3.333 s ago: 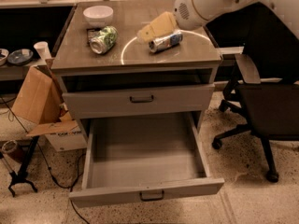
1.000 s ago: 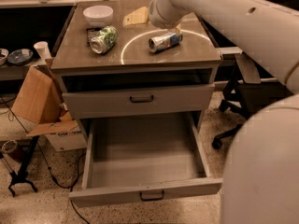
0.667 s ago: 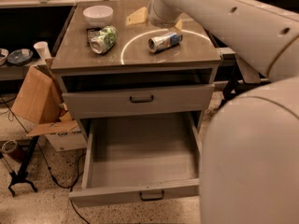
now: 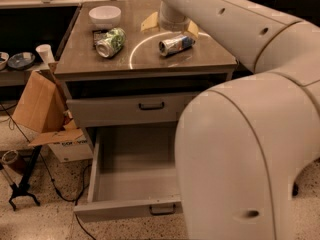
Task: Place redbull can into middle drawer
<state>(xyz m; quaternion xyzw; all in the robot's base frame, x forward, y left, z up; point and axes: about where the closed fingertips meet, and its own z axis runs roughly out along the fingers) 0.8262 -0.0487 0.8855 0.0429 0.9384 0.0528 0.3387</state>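
Observation:
The redbull can (image 4: 176,44), slim, silver and blue, lies on its side on the cabinet top (image 4: 150,64), right of centre. My gripper (image 4: 169,29) hangs just behind and above it. Its tan fingers (image 4: 149,22) are spread open to either side, and nothing is held. The middle drawer (image 4: 135,169) is pulled out below, with a plain grey inside and nothing in it. Its front with the dark handle (image 4: 162,209) faces me. My big white arm hides the drawer's right part.
A green-and-white can (image 4: 111,41) lies left of the redbull can, with a white bowl (image 4: 105,16) behind it. The upper drawer front (image 4: 151,105) is closed. A cardboard box (image 4: 40,104), a paper cup (image 4: 45,54) and a black stand (image 4: 20,194) are at the left.
My arm has swung in across the right of the view. The gripper moved from higher above the can to just behind it. The cans and drawer have not moved.

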